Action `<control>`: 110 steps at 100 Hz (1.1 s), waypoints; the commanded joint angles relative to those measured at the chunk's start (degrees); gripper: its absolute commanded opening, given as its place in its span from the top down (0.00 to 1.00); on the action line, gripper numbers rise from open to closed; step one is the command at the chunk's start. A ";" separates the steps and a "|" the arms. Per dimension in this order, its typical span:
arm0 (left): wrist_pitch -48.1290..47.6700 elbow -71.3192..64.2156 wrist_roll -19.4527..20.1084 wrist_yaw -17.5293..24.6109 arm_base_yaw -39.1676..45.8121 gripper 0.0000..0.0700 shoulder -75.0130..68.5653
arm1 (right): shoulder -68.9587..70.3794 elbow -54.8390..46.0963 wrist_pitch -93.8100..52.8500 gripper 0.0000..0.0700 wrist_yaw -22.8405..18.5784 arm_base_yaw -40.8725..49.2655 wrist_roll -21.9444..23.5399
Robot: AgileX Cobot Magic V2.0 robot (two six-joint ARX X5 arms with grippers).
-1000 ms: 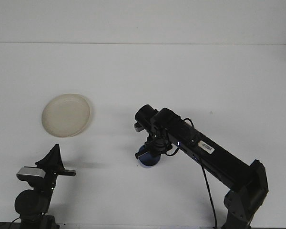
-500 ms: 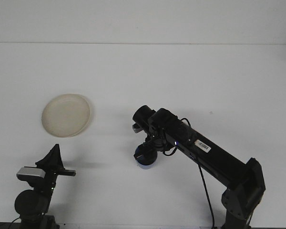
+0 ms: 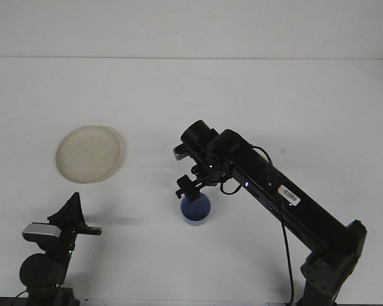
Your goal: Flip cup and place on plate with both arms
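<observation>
Front view: the blue cup (image 3: 196,210) stands upright near the table's (image 3: 242,102) centre, right of the plate (image 3: 89,153) — just below the right gripper's (image 3: 190,187) fingers, whose spread I cannot tell.

1. A single front view looks forward and steeply down over the white table (image 3: 293,102), from behind the robot.
2. Set well back, it takes in both arms and the far wall.

Blue cup (image 3: 196,210) stands upright on the table, well apart from cream plate (image 3: 89,153).
</observation>
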 commanded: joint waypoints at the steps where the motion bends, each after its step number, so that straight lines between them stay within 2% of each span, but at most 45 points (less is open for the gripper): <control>1: 0.61 -1.14 0.48 0.24 -0.11 0.99 -0.13 | -1.66 1.95 -1.57 0.37 -0.66 -0.79 -3.28; 16: 0.61 -1.14 0.48 0.24 -0.11 0.99 -0.13 | -5.75 1.95 -1.57 0.37 -0.63 -5.95 -5.95; 34: 0.61 -1.14 0.48 0.24 -0.11 0.99 -0.13 | -10.29 1.95 -1.57 0.37 -0.68 -14.73 -11.63; 54: 0.61 -1.14 0.48 0.24 -0.11 0.99 -0.13 | -13.84 1.88 -1.55 0.37 -0.96 -26.51 -13.09; 75: 0.61 -1.14 0.48 0.24 -0.11 0.99 -0.13 | -18.53 0.63 2.43 0.37 -3.76 -34.60 -13.09; 92: 0.61 -1.14 0.48 0.24 -0.11 0.99 -0.13 | -25.07 -6.10 8.22 0.37 -3.82 -36.24 -13.09; 110: 0.61 -1.14 0.48 0.24 -0.11 0.99 -0.13 | -35.32 -20.06 18.03 0.37 -3.41 -36.26 -13.14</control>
